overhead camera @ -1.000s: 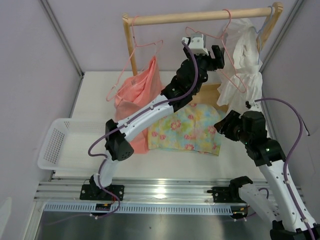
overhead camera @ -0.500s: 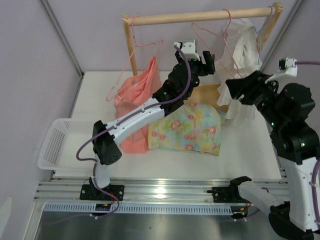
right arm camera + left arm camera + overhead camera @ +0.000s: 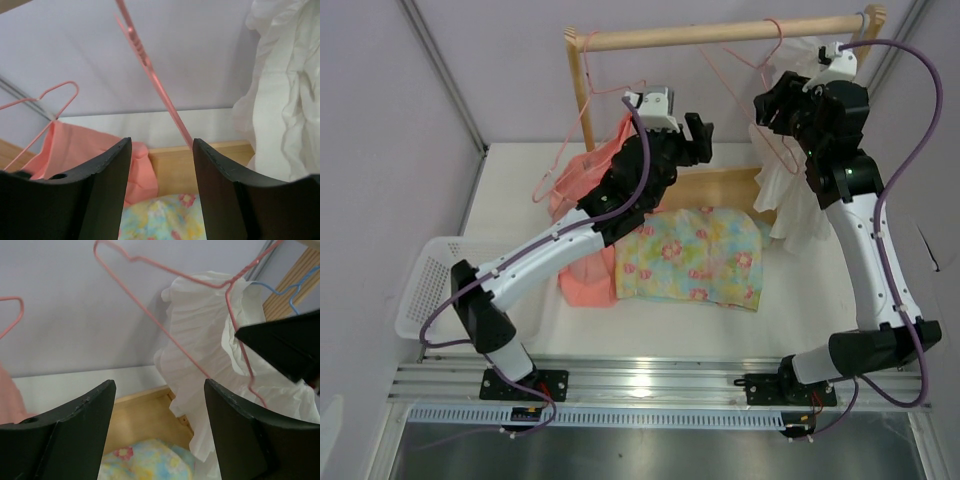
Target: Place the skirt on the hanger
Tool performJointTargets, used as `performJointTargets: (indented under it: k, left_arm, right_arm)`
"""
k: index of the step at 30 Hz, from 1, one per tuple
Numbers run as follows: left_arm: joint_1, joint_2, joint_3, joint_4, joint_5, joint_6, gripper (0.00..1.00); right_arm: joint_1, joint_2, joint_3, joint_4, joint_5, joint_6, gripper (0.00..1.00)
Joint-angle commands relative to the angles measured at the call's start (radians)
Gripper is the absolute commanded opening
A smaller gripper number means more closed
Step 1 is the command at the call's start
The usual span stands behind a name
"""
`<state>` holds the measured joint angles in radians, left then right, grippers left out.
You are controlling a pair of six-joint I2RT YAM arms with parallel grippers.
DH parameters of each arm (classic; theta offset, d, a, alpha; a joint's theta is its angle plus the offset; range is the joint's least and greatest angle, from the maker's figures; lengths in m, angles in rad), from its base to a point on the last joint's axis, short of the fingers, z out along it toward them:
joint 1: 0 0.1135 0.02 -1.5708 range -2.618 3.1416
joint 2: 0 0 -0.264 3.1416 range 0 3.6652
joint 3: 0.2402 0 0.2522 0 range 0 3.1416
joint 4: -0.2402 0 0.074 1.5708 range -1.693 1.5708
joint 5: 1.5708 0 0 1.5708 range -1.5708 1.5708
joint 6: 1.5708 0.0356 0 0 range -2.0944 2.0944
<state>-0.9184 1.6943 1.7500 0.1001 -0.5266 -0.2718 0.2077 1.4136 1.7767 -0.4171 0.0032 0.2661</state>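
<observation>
Right hand (image 3: 161,145) part open, hanger (image 3: 153,75) perhaps touching

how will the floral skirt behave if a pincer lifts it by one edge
Likely floppy: the small pastel floral cloth skirt lies flat and thin on the white table, so it should sag and fold. Probably light; pushing may bunch it.

Under a light-brown wooden rail (image 3: 720,35), the skirt (image 3: 695,255) was pastel green, yellow and blue with pink flowers. Toward the rail's left hung a plain salmon-pink garment (image 3: 590,185); toward its right, a thin pale-pink hanger (image 3: 165,329), a light-blue hanger (image 3: 272,291) and a plain white ruffled garment (image 3: 790,190).
</observation>
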Motion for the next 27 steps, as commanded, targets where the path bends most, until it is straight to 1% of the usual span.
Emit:
performJointTargets:
  k: [1, 3, 7, 13, 15, 18, 19, 21, 25, 27]
  left_arm:
    - [0.019, -0.116, -0.07, 0.001, 0.054, -0.027, 0.77]
    - [0.024, -0.142, -0.107, -0.002, 0.068, -0.026, 0.76]
    - [0.026, -0.188, -0.144, -0.01, 0.092, -0.006, 0.76]
    - [0.036, -0.208, -0.187, -0.008, 0.122, -0.01, 0.76]
    - [0.038, -0.209, -0.19, -0.008, 0.129, -0.01, 0.76]
    - [0.042, -0.211, -0.193, -0.013, 0.135, -0.012, 0.75]
    - [0.042, -0.212, -0.193, -0.013, 0.137, -0.012, 0.75]
    - [0.049, -0.217, -0.199, -0.013, 0.142, -0.012, 0.75]
    - [0.056, -0.231, -0.215, -0.01, 0.146, -0.017, 0.75]
    - [0.064, -0.24, -0.222, -0.01, 0.149, -0.017, 0.75]
  right_arm:
    - [-0.019, 0.03, 0.079, 0.178, 0.008, -0.044, 0.59]
    - [-0.024, 0.051, 0.101, 0.205, 0.009, -0.054, 0.59]
    - [-0.024, 0.108, 0.17, 0.198, 0.007, -0.067, 0.59]
    - [-0.025, 0.142, 0.201, 0.23, -0.031, -0.048, 0.6]
    - [-0.022, 0.156, 0.22, 0.225, -0.046, -0.036, 0.59]
    - [-0.005, 0.173, 0.219, 0.231, -0.051, -0.03, 0.47]
    - [0.002, 0.174, 0.217, 0.239, -0.052, -0.028, 0.4]
    - [0.028, 0.179, 0.219, 0.242, -0.031, -0.042, 0.36]
    - [0.128, 0.189, 0.224, 0.256, 0.05, -0.079, 0.26]
    - [0.162, 0.206, 0.233, 0.259, 0.075, -0.099, 0.25]
